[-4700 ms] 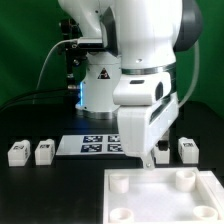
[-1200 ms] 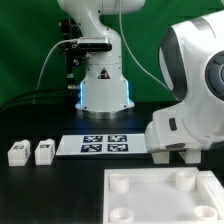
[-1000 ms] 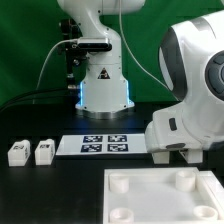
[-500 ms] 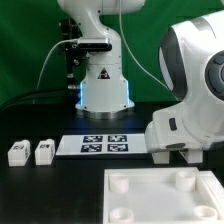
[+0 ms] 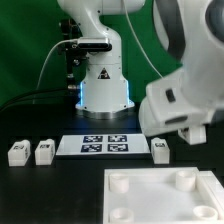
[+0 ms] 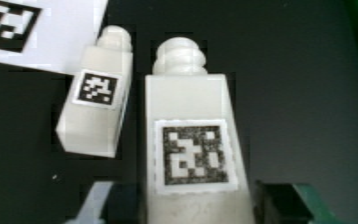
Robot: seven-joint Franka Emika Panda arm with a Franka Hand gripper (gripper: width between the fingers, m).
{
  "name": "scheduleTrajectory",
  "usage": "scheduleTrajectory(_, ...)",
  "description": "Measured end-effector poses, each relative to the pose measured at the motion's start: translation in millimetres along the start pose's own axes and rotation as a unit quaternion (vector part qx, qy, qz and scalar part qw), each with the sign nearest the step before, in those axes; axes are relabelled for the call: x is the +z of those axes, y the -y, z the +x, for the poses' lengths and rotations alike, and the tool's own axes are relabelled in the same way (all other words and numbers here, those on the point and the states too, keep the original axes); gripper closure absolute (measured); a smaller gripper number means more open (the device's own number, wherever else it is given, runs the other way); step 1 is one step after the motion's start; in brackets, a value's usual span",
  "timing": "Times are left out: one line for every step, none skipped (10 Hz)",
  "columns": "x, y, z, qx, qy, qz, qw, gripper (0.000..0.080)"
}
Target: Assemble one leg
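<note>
Held leg (image 6: 194, 120), a small white plastic rectangular block with a rounded peg end and a black-and-white square tag on its face, sits between the dark fingers (image 6: 101, 200) of the gripper (image 6: 194, 202). The jaws look clamped on its sides, though the contact itself is right at the frame edge. It reads bigger than its neighbour, so probably lifted off the black table (image 5: 60, 185). In the exterior view it is mostly hidden behind the white robot arm (image 5: 185, 95), with its lower end showing.

Second leg (image 6: 101, 95) (image 5: 160, 150), same white tagged block, lies flat just beside it, apart from it, near the corner of the marker board (image 5: 95, 145) (image 6: 16, 30). Two spare legs (image 5: 17, 153) (image 5: 44, 152), same kind, stand side by side at the exterior view's left, well apart from the gripper.

Large flat white square tabletop piece (image 5: 150, 200) with round corner sockets lies in front, and no leg is in any of the sockets that show.

Progress: early. The pick looks done. Left to do: carry the leg over, line its peg up with a socket, and insert or screw it in.
</note>
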State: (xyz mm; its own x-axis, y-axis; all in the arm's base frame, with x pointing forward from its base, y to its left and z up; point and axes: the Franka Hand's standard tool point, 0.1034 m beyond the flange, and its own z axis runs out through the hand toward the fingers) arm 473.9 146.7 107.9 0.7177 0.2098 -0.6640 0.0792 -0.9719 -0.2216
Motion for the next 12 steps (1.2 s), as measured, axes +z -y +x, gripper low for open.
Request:
scheduleTrajectory(-20.8,0.4,-3.1,0.001,-0.049,-0.006,0.999,0.0508)
scheduleTrajectory(-34.9,2.9,-15.5,0.001,-0.092,-0.015,0.996,0.0508)
scheduleTrajectory(-33.2,0.5,-8.9,0.002,-0.156,-0.021,0.988,0.0508)
scheduleTrajectory(-32.1,-2.6,-6.9,0.004,-0.199,-0.027,0.980,0.0508)
scheduleTrajectory(-39.8,-5.7,-3.8,-0.005,-0.233,-0.032,0.972,0.0508)
scheduleTrajectory(-66.6,-16.6,9.8,-0.033,-0.288,-0.042,0.956,0.0508)
scheduleTrajectory(-110.8,-28.8,12.1,-0.048,-0.342,-0.051,0.937,0.0508)
scheduleTrajectory(-144.4,-36.6,13.5,-0.071,-0.393,-0.055,0.915,0.0508)
scheduleTrajectory(-171.0,-47.5,19.8,-0.072,-0.468,-0.052,0.879,0.0508)
scheduleTrajectory(-161.0,-51.9,20.8,-0.060,-0.509,-0.063,0.856,0.0508)
scheduleTrajectory(-151.3,-54.2,19.9,-0.066,-0.523,-0.077,0.846,0.0508)
scheduleTrajectory(-163.0,-62.5,21.7,-0.067,-0.567,-0.097,0.815,0.0508)
